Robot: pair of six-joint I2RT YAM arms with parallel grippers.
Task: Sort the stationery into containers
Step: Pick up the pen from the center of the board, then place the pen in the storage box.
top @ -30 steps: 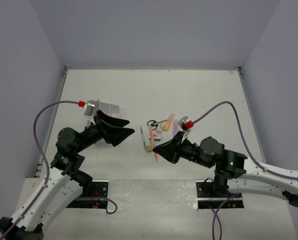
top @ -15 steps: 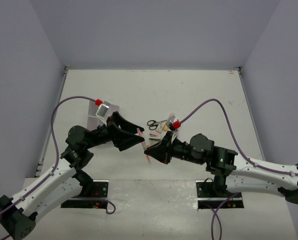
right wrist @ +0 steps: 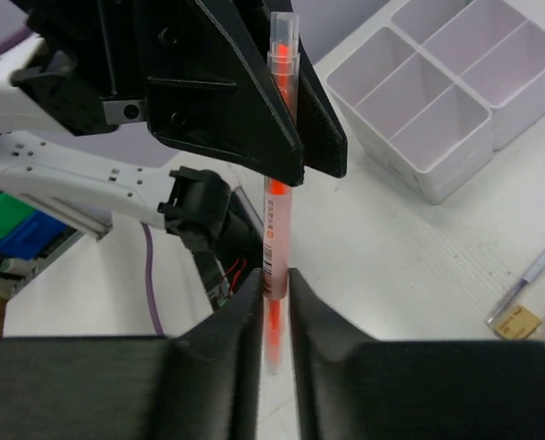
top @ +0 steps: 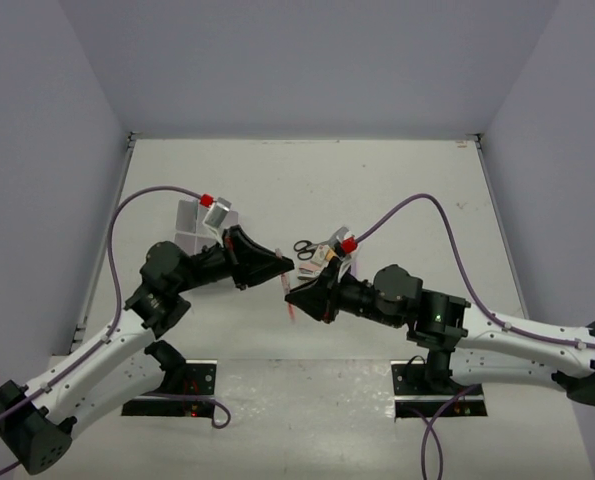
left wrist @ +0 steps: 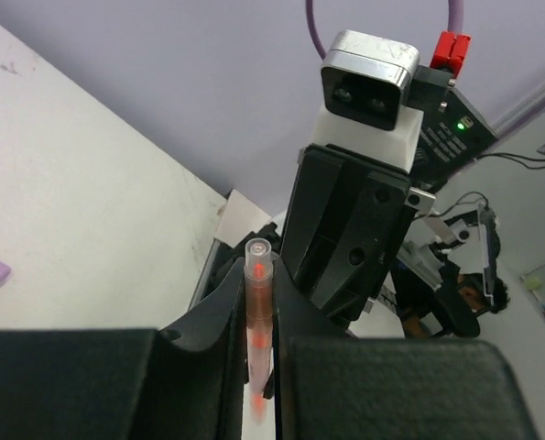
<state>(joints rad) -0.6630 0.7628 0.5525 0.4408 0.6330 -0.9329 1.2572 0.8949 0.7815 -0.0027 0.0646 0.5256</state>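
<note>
Orange marker mid-air, off to the right of the organiser box, passing between arms.
My right gripper and left gripper are both pinched narrow on it. I'd check that the left pinch is firm, open the right, back it straight off without twisting the marker, then swing left to the box.

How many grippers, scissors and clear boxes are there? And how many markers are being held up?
grippers: 2 (left gripper, right gripper)
scissors: 1
box: 1
held marker: 1
total: 5
</note>
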